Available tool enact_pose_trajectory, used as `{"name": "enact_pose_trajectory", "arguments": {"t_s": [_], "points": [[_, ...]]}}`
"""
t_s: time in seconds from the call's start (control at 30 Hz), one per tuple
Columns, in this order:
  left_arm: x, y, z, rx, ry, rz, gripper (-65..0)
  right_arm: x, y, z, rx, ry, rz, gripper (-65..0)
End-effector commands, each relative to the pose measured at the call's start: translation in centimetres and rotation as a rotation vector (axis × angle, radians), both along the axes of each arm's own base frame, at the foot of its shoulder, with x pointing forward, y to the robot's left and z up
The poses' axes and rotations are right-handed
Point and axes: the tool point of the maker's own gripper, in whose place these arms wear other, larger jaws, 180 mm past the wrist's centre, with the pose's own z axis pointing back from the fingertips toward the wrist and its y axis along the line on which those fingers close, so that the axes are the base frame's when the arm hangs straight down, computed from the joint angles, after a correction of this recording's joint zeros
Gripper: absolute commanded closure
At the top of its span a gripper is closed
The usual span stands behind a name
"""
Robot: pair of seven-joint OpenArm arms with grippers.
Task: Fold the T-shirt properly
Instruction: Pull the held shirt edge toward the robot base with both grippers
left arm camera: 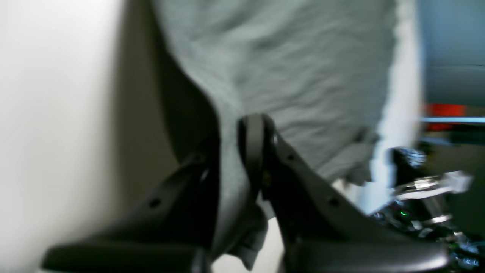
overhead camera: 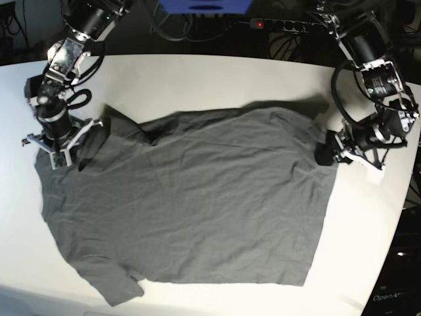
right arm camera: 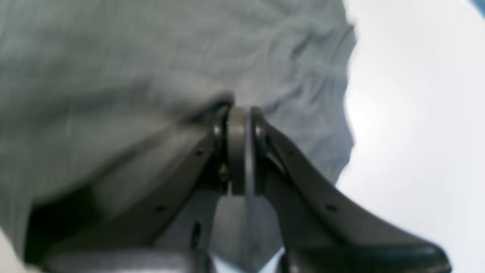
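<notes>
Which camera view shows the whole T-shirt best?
The base view: the T-shirt lies spread on the white table with all its edges visible. The left wrist and right wrist views each show only blurred grey fabric pinched in a claw.

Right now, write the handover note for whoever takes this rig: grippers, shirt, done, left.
Left gripper: shut on the T-shirt's edge, at the base view's right.
Right gripper: shut on the T-shirt's edge, at the base view's left.
T-shirt: spread mostly flat on the white table, wrinkled, one sleeve toward the near left corner.
Done: both edges gripped.
Left: no fold shows yet; all the folding remains.
</notes>
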Motion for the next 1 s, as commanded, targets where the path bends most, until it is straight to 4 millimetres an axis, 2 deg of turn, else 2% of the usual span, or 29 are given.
{"name": "enact_pose_trajectory", "arguments": {"t_s": [0.0,0.17,0.23,0.4,0.6,0.67,0.77,0.83,0.97], "points": [[1.5,0.3,1.6,0.005,-0.059,0.007,-4.0,0.6,0.3,1.5,0.02,-0.079,0.013,-1.3],[1.3,-1.1,-0.1,-0.001,-0.005,0.001,-4.2,-2.1,1.0,0.3,0.046,-0.077,0.03,-1.3],[0.9,-0.9,-0.7,0.016,0.018,0.0,-4.2,-2.8,1.1,0.1,0.05,-0.079,0.038,-1.3],[-1.0,0.5,-1.8,0.053,0.061,0.004,-4.3,-3.3,1.3,0.1,0.055,-0.09,0.047,-1.3],[-4.9,1.8,-4.3,0.086,0.157,0.004,-4.3,-3.1,1.3,0.2,0.056,-0.095,0.045,-1.3],[-6.0,2.8,-4.7,0.11,0.18,0.007,-4.3,-3.0,1.3,0.2,0.056,-0.096,0.045,-1.3],[-6.7,3.4,-4.9,0.125,0.192,0.002,-5.0,-3.0,1.3,0.2,0.056,-0.097,0.047,-1.3],[-6.8,3.5,-5.0,0.131,0.195,0.002,-10.0,-3.1,1.6,0.1,0.064,-0.094,0.045,-1.3],[-6.4,4.2,-4.6,0.147,0.173,0.011,-26.2,-3.3,2.0,-0.2,0.076,-0.091,0.043,-1.3]]}}
